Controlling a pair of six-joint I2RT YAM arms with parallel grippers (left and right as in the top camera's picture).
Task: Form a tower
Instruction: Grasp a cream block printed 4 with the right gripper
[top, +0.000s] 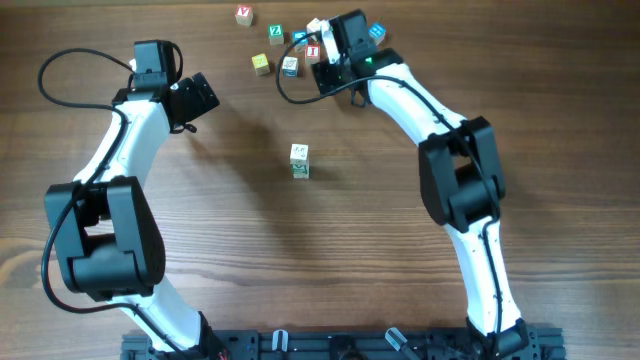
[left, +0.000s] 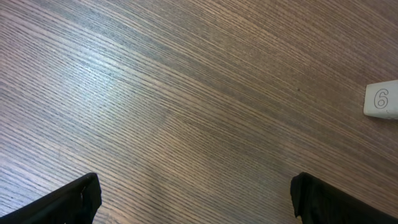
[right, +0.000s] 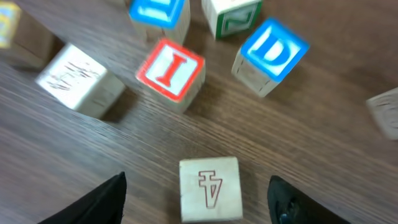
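Pale wood is what this job turns on: the tower (top: 299, 161) stands alone on the surface (top: 300, 260), a narrow cream stack with green print on its side. From above we cannot count its cubes.

Well beyond the tower, toward the far edge, lies the loose cluster, and the right hand (right: 196, 202) is down among it. Its fingers straddle the 4 cube (right: 209, 186), standing fairly wide with bare surface showing on either side, so nothing is gripped. The red I cube (right: 170, 71) and the blue D cube (right: 270, 55) sit just past the 4 cube, farther again from the tower, near it but not touching.

The left hand (left: 194, 198) hangs off to the tower's left, spread wide and empty over bare grain. A pale face marked 6 (left: 380, 99) shows at the edge of its view; we cannot tell whether that belongs to the tower.

We judge the step in hand to be the pick of the next cube, with the grasp not yet made. The next move calls for centring on the 4 cube and closing on two opposite flat faces. Then comes a straight lift clear of the neighbours, a carry to the tower, and a square, gentle set-down on its top face. A stack that narrow would likely tip at a sideways nudge.
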